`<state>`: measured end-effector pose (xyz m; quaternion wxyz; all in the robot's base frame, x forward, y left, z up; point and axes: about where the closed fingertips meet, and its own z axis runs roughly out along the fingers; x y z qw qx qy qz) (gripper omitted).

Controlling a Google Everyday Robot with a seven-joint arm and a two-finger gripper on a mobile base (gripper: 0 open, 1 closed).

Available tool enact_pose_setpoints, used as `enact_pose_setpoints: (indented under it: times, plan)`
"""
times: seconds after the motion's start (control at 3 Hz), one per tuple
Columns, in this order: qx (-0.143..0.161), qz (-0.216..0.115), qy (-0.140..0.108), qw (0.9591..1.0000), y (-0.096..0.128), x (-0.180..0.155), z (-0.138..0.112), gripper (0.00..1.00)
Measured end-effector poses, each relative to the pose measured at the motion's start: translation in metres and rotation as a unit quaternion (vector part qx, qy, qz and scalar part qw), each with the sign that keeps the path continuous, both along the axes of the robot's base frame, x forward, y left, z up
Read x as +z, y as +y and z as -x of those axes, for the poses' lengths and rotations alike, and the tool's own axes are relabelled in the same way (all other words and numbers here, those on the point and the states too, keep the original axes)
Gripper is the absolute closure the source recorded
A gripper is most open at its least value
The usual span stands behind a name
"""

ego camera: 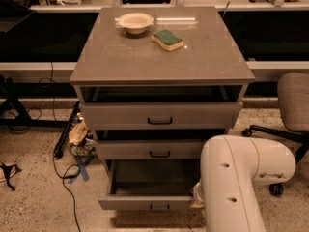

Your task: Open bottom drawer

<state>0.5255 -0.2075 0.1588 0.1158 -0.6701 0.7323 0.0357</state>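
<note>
The bottom drawer (145, 201) of the grey-brown cabinet (159, 62) is pulled out, showing its grey inside (149, 178). Its small black handle (159, 207) sits on the flat front, low in the view. My white arm (236, 178) fills the lower right and reaches down beside the drawer's right front corner. The gripper (197, 199) is mostly hidden behind the arm at that corner. The middle drawer (154, 150) and the top drawer (159, 115) stand slightly out, each with a black handle.
A cream bowl (135, 21) and a green-and-yellow sponge (167, 39) lie on the cabinet top. A grey office chair (289, 110) stands at the right. Cables, blue tape and clutter (77, 139) lie on the speckled floor at the left. A long counter (48, 66) runs behind.
</note>
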Motion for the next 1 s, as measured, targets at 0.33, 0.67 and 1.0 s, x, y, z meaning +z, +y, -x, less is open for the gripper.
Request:
enact_pose_setpoints:
  times: [0.33, 0.67, 1.0]
  plan:
    - [-0.021, -0.006, 0.002, 0.9998, -0.0148, 0.0051, 0.0252, 1.0]
    - [-0.021, -0.006, 0.002, 0.9998, -0.0132, 0.0051, 0.0251, 1.0]
    - [-0.021, -0.007, 0.003, 0.9998, -0.0124, 0.004, 0.0263, 0.85]
